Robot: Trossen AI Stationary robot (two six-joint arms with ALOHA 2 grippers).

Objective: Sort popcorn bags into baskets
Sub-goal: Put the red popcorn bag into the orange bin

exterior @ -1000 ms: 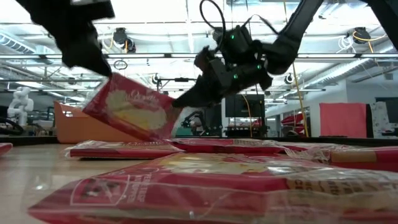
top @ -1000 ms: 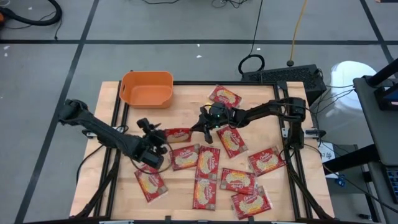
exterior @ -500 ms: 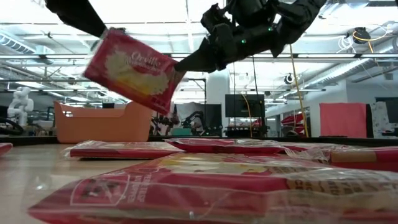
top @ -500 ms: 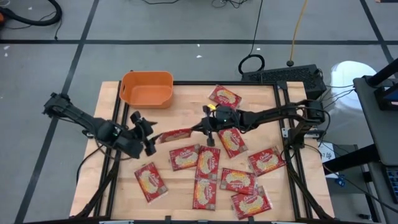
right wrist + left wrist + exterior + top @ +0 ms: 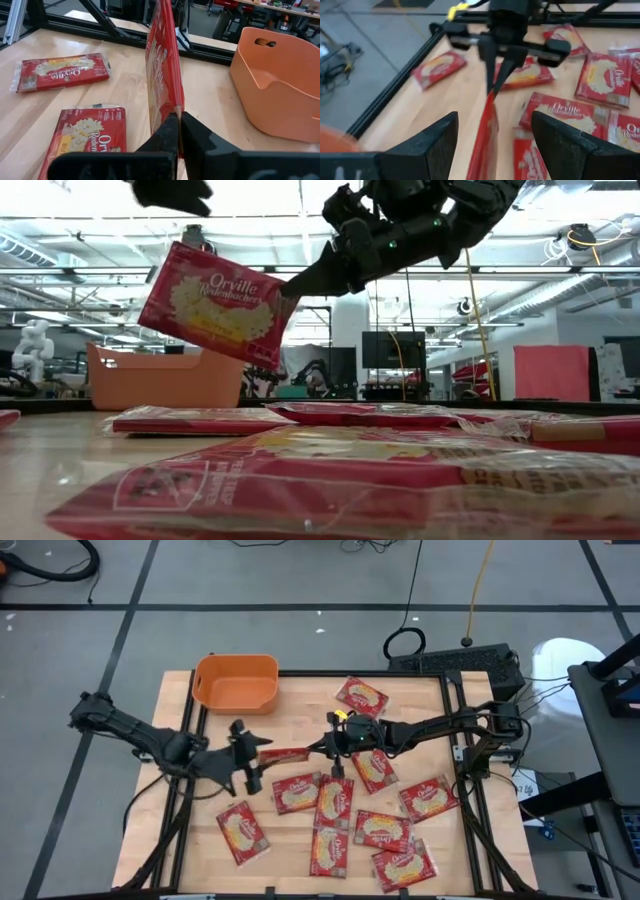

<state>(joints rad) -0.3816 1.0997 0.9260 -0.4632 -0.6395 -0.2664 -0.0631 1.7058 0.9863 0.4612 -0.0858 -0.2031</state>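
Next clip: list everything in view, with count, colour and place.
Bags on table: nine, red, lying flat across the middle and right of the table.
Held bag: one, red, in the air between the two grippers.
Basket: one, orange, far-left corner of the table.
Table: one, light wood with a black frame.
Right gripper: shut on the held bag's edge, mid-table.
Left gripper: open, at the bag's other end, not gripping it.
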